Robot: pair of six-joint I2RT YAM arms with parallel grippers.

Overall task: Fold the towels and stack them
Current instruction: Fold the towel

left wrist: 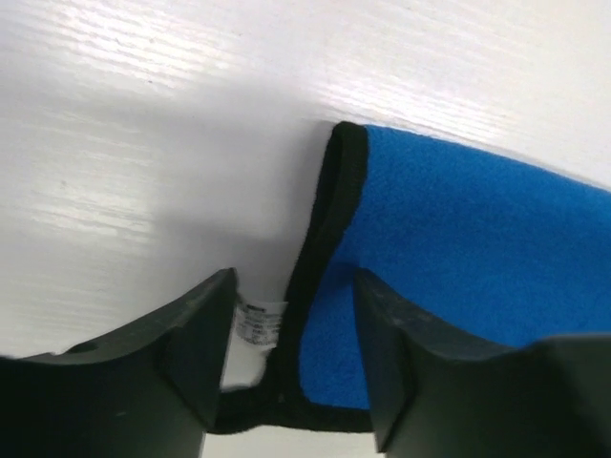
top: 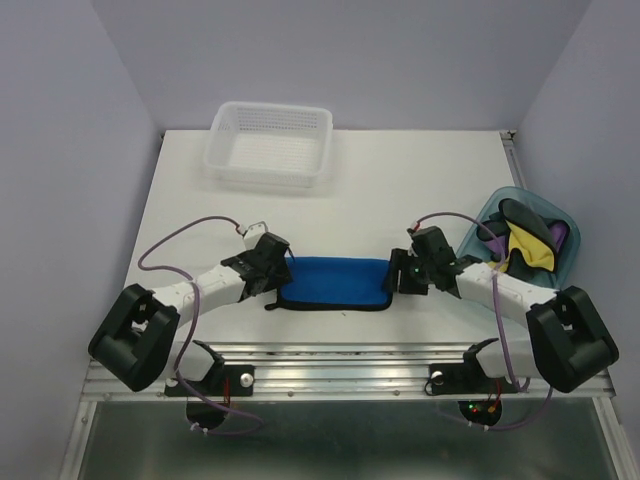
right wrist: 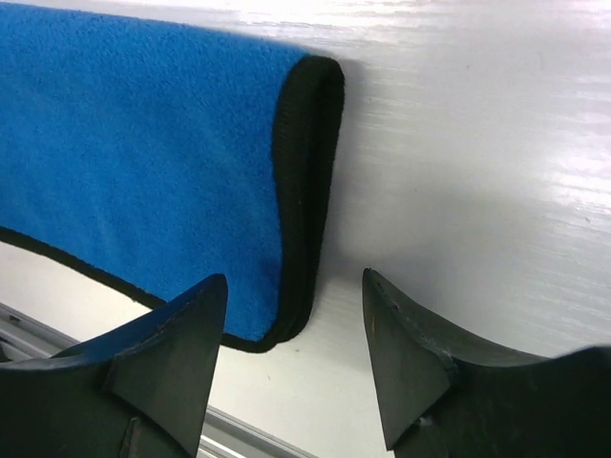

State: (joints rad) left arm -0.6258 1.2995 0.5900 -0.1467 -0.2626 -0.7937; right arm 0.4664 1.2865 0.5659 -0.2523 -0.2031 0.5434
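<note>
Top external: blue towel [top: 335, 283] lies between spread left gripper [top: 284, 277] and spread right gripper [top: 393, 280].

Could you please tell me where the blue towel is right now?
In the top view, the blue towel lies folded flat near the front edge of the table, between the left gripper and right gripper.

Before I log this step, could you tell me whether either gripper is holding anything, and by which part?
Nothing is held. The left gripper and right gripper both stand open, each straddling one black-hemmed end of the blue towel.
</note>
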